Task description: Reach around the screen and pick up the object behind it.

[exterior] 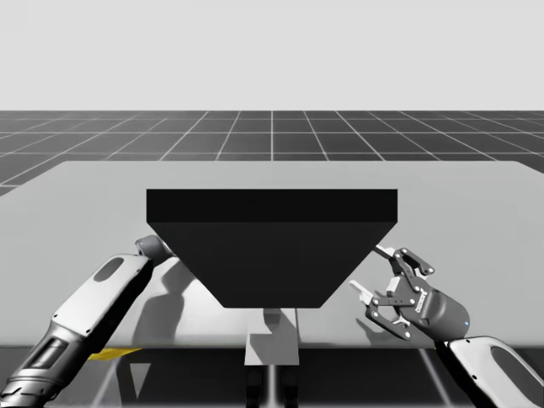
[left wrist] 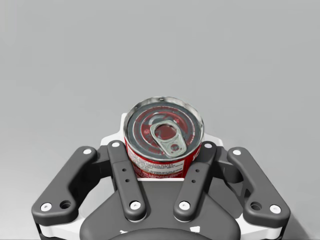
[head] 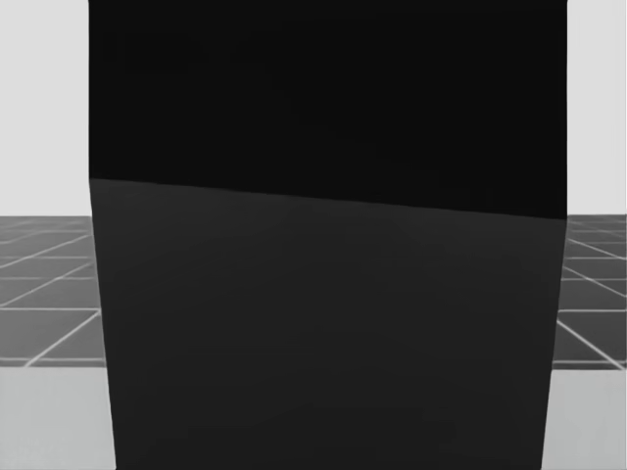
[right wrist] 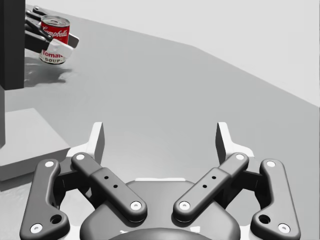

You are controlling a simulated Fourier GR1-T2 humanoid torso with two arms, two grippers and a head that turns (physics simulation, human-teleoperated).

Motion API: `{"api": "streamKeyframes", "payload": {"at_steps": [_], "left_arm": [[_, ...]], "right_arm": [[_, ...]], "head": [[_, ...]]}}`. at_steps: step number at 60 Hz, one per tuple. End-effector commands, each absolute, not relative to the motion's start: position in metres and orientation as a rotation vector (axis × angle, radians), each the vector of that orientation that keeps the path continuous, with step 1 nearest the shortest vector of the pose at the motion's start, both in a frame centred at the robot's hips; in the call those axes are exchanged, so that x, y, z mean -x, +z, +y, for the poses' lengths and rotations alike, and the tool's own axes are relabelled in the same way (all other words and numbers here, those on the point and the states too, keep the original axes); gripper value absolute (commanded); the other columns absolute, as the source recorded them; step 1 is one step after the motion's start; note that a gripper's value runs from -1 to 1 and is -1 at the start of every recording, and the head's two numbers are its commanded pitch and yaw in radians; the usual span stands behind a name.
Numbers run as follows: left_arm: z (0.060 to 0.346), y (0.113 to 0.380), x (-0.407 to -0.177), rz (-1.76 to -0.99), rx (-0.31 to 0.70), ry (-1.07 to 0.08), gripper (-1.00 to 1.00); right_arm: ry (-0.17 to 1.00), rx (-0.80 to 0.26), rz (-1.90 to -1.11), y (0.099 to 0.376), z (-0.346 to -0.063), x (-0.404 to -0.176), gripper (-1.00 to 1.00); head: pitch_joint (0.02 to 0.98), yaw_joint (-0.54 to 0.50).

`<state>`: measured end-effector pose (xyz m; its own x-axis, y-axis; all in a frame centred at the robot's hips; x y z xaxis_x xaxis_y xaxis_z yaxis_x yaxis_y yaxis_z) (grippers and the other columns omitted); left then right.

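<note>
Got the red can [left wrist: 164, 131] pinched in the left gripper [left wrist: 162, 150], one finger pressed against each side of its body, so properly clamped on it. Sitting behind the screen [exterior: 272, 246], reached from the screen's left end. Long axis close to upright, leaning a touch, pull-tab lid on top and tipped toward the left wrist camera. From the right wrist, same red can [right wrist: 56, 27] past the screen [right wrist: 10, 45], side-on, red band up top and pale band below, gripped by the left gripper [right wrist: 52, 39], shadow on the table a little beneath it. Looks raised off the table, though hard to call for sure.

Right gripper [right wrist: 161, 140] spread wide with nothing between the fingers. In the high view, right gripper [exterior: 371, 269] just beside the screen's right end, on the near side.

Plain pale grey table [exterior: 476, 212] under the screen, smooth and matte. Beyond the screen, past the table's far edge, a dark floor [exterior: 272, 136] with a light grid, then a flat blank backdrop.

Up in the high view: left arm [exterior: 98, 297] running up to the screen's left end and slipping behind it. Over in the head view: the screen [head: 328, 294] up close, dark face, darker up top and greyer lower down, slivers of grid floor and table on both sides of it. Down the wrist views: lid detail from the left one, side and lean from the right.
</note>
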<state>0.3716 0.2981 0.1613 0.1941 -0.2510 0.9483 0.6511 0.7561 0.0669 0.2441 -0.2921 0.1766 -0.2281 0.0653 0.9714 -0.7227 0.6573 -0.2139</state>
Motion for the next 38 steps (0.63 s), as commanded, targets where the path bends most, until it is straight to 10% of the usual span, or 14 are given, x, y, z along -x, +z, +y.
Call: {"api": "streamKeyframes", "payload": {"at_steps": [1,38], "left_arm": [[0.315,0.207,-0.377,-1.306,0.418,-0.725,1.00],[0.322,0.389,-0.345,-1.765,0.312,-0.667,1.00]], "right_arm": [[0.801,-0.542,-1.656,0.177,-0.292,-0.244,-1.00],[0.804,-0.533,-1.667,0.178,-0.292,-0.245,-1.00]], "head": [[0.184,0.02],[0.180,0.02]]}}
